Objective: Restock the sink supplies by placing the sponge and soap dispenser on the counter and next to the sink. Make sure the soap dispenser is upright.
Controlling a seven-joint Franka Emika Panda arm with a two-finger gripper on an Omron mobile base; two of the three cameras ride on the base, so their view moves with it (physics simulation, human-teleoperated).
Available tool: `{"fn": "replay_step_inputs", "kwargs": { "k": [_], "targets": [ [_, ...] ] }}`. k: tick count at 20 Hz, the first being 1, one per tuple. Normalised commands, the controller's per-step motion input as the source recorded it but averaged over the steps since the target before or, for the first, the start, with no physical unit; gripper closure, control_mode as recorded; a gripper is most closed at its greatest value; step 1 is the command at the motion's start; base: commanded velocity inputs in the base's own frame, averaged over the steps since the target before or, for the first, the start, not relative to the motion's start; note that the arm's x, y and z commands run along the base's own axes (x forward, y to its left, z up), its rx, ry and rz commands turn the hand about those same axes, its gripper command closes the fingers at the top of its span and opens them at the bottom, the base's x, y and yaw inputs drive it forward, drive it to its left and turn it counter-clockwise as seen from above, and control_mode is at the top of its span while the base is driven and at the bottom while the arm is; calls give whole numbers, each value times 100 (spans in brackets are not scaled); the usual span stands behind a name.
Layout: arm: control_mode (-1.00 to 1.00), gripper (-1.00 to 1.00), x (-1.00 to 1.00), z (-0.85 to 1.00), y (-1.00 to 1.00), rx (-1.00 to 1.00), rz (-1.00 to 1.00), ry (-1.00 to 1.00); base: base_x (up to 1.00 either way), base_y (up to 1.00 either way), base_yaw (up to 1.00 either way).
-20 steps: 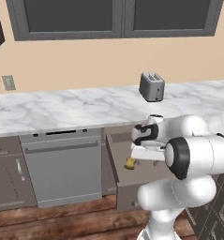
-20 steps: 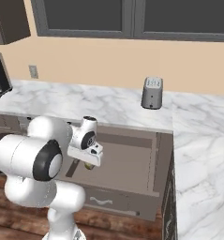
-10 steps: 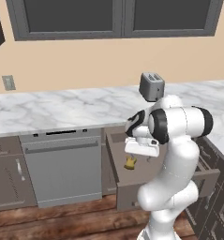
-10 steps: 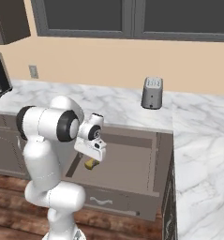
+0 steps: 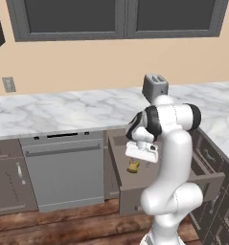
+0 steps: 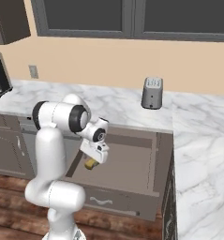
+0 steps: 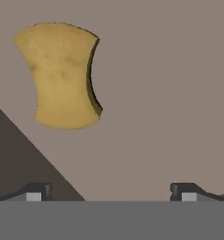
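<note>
Inside the open brown drawer (image 6: 132, 161), near its left edge, lies the small yellow sponge (image 7: 62, 75); the wide-open, empty gripper (image 7: 108, 192) should drop and grab it.

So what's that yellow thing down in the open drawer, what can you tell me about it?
That is the sponge, a small yellow-ochre block with pinched-in sides and a darker edge. It looks soft and matte. It lies flat on the brown floor of the open drawer, alone. The gripper hangs above it, fingers spread, not touching it.
</note>
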Motion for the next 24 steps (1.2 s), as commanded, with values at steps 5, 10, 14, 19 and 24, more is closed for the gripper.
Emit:
{"fn": "replay_step_inputs", "kwargs": {
  "k": [5, 10, 14, 19, 24],
  "targets": [
    [-100, -100, 31, -25, 0, 0, -2, 0, 0, 0, 0],
    [-100, -100, 10, -26, 0, 0, 0, -1, 0, 0, 0],
    [-100, -100, 3, -11, 0, 0, 0, -6, 0, 0, 0],
    [-100, -100, 8, 0, 6, 0, 0, -3, 0, 0, 0],
    [-100, -100, 7, -1, 15, 0, 0, -1, 0, 0, 0]
  ]
}}
